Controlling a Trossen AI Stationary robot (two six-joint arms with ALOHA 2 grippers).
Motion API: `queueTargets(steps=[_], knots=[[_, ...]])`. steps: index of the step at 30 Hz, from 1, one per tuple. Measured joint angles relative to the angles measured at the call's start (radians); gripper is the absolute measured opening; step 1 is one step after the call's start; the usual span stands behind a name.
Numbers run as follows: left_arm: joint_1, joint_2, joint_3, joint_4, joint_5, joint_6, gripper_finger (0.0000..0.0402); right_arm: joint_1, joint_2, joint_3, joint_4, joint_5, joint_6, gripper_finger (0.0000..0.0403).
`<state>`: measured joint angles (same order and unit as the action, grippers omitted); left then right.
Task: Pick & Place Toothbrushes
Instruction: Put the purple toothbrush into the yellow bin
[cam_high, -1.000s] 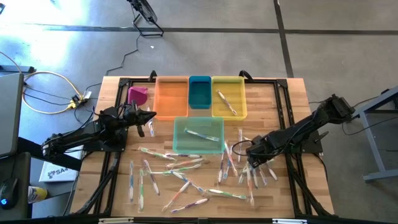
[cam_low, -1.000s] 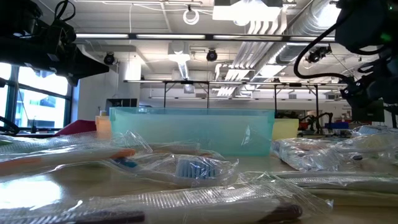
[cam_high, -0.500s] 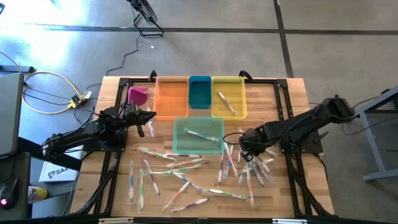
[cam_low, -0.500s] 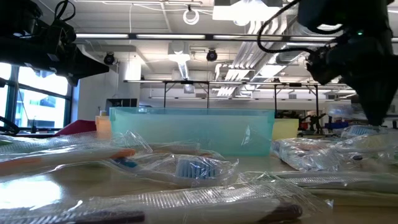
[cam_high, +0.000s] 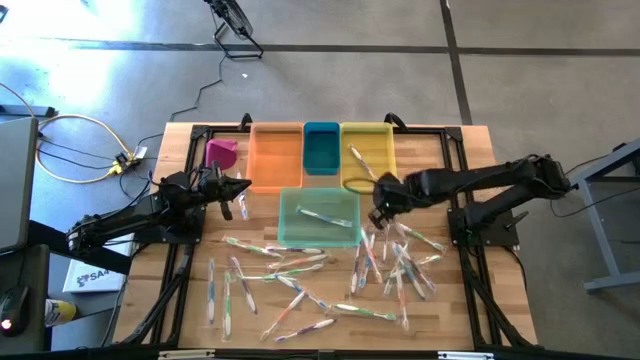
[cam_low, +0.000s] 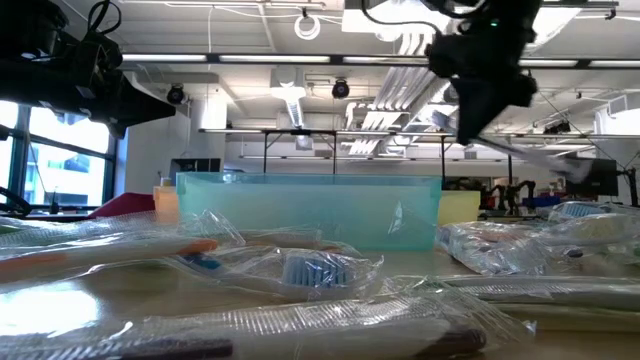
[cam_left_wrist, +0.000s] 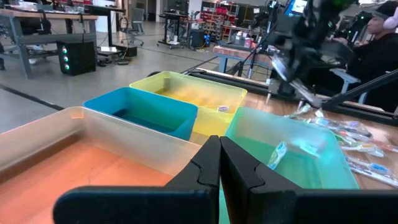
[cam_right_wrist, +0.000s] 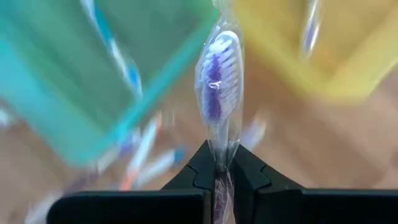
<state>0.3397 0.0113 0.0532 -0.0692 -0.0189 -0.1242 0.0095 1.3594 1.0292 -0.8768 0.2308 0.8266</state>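
Several wrapped toothbrushes (cam_high: 300, 270) lie scattered flat on the near half of the wooden table. One more lies in the teal bin (cam_high: 318, 232), and another toothbrush (cam_high: 362, 164) lies in the yellow bin (cam_high: 385, 130). My right gripper (cam_high: 378, 208) hangs between the teal and yellow bins, above the table, shut on a wrapped toothbrush with purple bristles (cam_right_wrist: 216, 74). My left gripper (cam_high: 245, 190) is shut and empty. It waits beside the orange bin (cam_high: 275, 155), at the table's left. My right gripper (cam_right_wrist: 219, 163) pinches the wrapped toothbrush between its two fingers at the neck just below the head (cam_right_wrist: 219, 146). The purple-bristled head sticks out past the fingertips. The fingers point down from above (cam_low: 478, 118). The toothbrush is lifted clear, its handle (cam_low: 545, 158) slanting away behind the gripper.
A blue bin (cam_high: 321, 147) stands between the orange and yellow bins at the far side. A pink object (cam_high: 221, 153) sits left of the orange bin. The pile of toothbrushes (cam_high: 405, 265) lies near the right arm. Bare wood shows at the left (cam_high: 200, 230).
My right gripper has risen from the toothbrush pile at the table's right and swung left and toward the far edge, carrying one wrapped toothbrush lifted clear. It now hangs between the teal and yellow bins.
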Motion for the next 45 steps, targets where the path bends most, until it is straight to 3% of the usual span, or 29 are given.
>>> queueTargets(steps=[6,15,22,27,34,38,45], knots=[[0.000,0.000,0.000,0.000,0.000,0.000,0.0000,-0.107,0.000,0.033,0.222,0.099,-0.210,0.0013],[0.000,0.000,0.000,0.000,0.000,0.069,0.0000,-0.283,0.005,0.033,0.566,0.111,-0.431,0.0013],[0.000,0.000,0.000,0.000,0.000,0.119,0.0000,-0.390,0.030,0.033,0.592,0.112,-0.430,0.0013],[0.000,0.000,0.000,0.000,-0.015,0.121,0.0000,-0.430,0.121,0.033,0.635,0.100,-0.408,0.0012],[0.000,0.000,0.000,0.001,-0.041,0.120,0.0000,-0.491,0.232,0.032,0.634,-0.003,-0.317,0.0012],[0.000,0.000,0.000,0.001,-0.044,0.120,0.0000,-0.525,0.286,0.032,0.633,-0.010,-0.307,0.0012],[0.000,0.000,0.000,0.001,-0.045,0.120,0.0000,-0.578,0.354,0.032,0.652,-0.132,-0.295,0.0012]])
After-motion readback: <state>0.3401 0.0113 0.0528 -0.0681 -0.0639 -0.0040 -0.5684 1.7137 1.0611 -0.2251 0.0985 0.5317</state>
